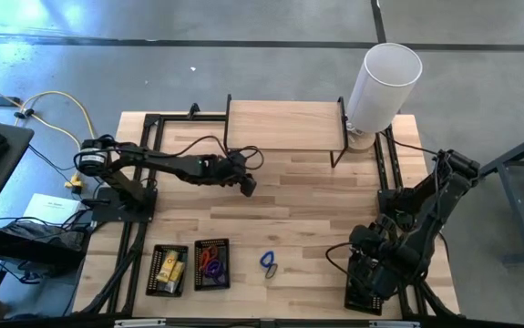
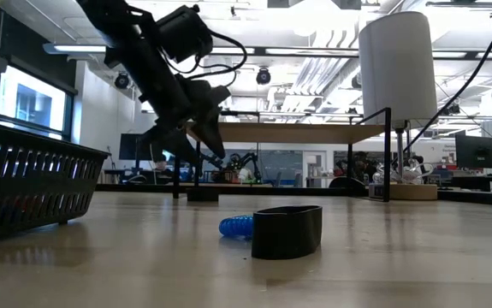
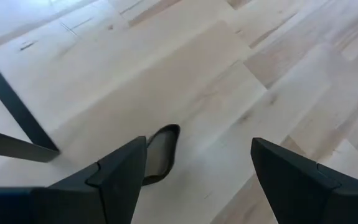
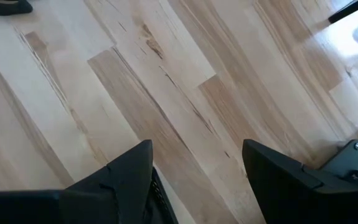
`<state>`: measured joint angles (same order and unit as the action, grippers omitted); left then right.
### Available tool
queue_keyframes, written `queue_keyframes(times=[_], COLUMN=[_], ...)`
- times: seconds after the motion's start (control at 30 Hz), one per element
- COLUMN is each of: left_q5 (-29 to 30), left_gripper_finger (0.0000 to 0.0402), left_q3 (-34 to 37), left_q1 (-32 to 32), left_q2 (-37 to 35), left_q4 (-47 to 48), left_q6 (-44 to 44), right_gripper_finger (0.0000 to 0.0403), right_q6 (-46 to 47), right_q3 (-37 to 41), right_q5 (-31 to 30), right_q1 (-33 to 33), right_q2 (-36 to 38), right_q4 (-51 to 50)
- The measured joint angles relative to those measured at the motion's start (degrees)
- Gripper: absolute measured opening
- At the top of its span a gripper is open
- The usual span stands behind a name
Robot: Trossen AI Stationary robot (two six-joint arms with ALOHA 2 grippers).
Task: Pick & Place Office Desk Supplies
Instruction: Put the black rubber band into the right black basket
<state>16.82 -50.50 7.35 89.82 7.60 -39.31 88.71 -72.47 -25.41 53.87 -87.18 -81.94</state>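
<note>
High view: the left gripper (image 1: 248,185) hangs just left of the frame's centre over bare wooden table (image 1: 316,200), fingers spread wide and holding nothing. The right gripper (image 4: 197,180) waits at the lower right, its fingers apart over bare planks, also empty. Loose supplies lie at the bottom centre: a thin blue loop (image 1: 268,263) on the wood, well apart from the left gripper. Two black rectangular mesh trays (image 1: 169,286) sit at the lower left; one holds small yellow oblong packets (image 1: 172,270), the other purple and red loops (image 1: 210,263).

In the low view a stubby black oval band (image 2: 287,231) stands on edge at the centre with a blue ribbed piece (image 2: 236,226) touching it from behind. The left wrist view shows the same kind of band (image 3: 161,155) just beside one fingertip.

To do this step well, I judge the gripper should centre on the chosen item, come down straight, and close only once both pads straddle it; a thin loop is likely to slip away if nudged sideways.
</note>
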Motion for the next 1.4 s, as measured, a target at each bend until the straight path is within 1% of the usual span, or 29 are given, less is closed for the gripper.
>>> queue_keyframes(times=[0.2,0.33,0.57,0.67,0.73,1.03,1.3,1.4], left_q5=[0.3,0.8,8.5,8.3,7.9,8.0,7.8,7.5], left_gripper_finger=[0.028,0.028,0.028,0.028,0.028,0.028,0.028,0.0269], left_q3=[0.0,-0.1,0.0,0.1,-0.1,0.0,0.0,0.0], left_q1=[-0.4,-1.2,-2.9,-2.9,-2.9,-3.1,-3.1,-3.0], left_q2=[0.8,2.3,4.7,5.2,6.3,11.2,11.6,11.6], left_q4=[-0.3,-0.3,-0.5,-0.4,-1.9,-1.8,-1.9,-1.7], left_q6=[0.3,-4.0,-4.0,-4.0,-4.0,-3.9,-3.9,-3.9], right_gripper_finger=[0.0238,0.0238,0.0238,0.0238,0.0238,0.0238,0.0238,0.0238], right_q6=[0.0,0.0,0.0,0.0,0.0,0.0,0.0,0.0], right_q3=[0.0,0.0,0.0,0.0,0.0,0.0,0.0,0.0], right_q5=[0.0,0.0,0.0,0.0,0.0,0.0,0.0,0.0], right_q1=[0.0,0.0,0.0,0.0,0.0,0.0,0.0,0.0], right_q2=[0.0,0.0,0.0,0.0,0.0,0.0,0.0,0.0], right_q4=[0.9,1.6,2.0,2.0,2.1,2.2,2.3,2.3])
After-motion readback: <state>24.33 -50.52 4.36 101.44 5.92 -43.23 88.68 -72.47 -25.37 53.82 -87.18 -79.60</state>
